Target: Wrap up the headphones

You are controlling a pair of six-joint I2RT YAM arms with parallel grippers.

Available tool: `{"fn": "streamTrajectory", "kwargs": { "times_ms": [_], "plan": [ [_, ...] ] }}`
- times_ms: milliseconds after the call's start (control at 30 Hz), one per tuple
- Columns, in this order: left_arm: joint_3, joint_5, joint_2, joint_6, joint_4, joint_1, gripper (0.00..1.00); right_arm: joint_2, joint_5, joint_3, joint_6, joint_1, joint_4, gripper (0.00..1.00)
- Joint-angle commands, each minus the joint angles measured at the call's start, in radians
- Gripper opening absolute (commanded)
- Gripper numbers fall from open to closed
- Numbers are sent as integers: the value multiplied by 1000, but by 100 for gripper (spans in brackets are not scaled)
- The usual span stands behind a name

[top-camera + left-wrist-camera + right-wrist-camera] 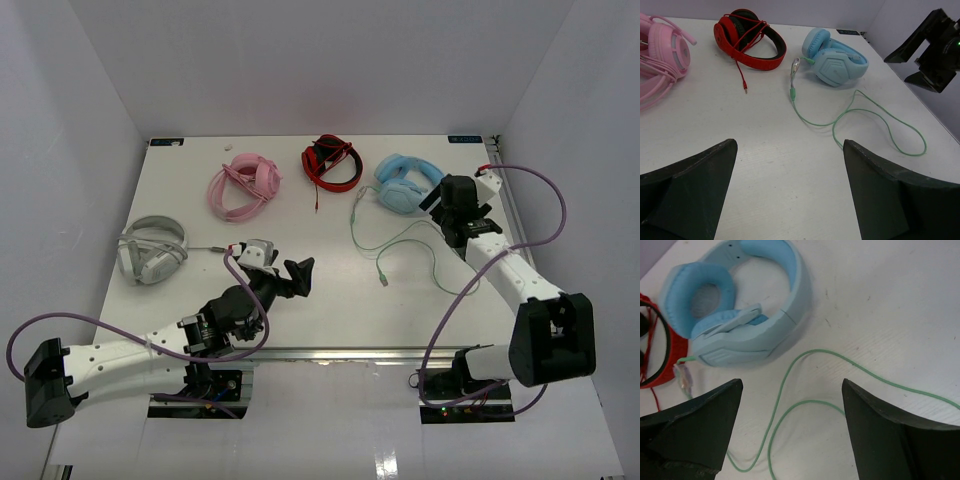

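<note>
The light blue headphones lie at the back right of the table, ear cups folded together; they also show in the left wrist view and the right wrist view. Their thin pale green cable runs loose in loops toward the front and ends in a plug. My right gripper is open and empty, just right of the headphones and above the cable loops, jaws wide. My left gripper is open and empty over the table's middle, well short of the cable.
A red headset lies left of the blue one with its red cable trailing forward. A pink headset lies further left, and a grey-white headset at the left edge. White walls enclose the table on three sides.
</note>
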Motion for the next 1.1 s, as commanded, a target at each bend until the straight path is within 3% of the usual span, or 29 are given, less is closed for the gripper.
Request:
{"fn": "streamTrajectory", "kwargs": {
  "times_ms": [0,500,1067],
  "plan": [
    [-9,-6,-33,-11,-1,-1,98,90,-199,52,71,-109,75,80],
    [-5,-1,-23,-11,-4,-1,98,392,-349,188,99,-203,212,79],
    [2,-2,-1,-8,-4,-1,98,494,-319,231,206,-235,208,76]
  ]
}}
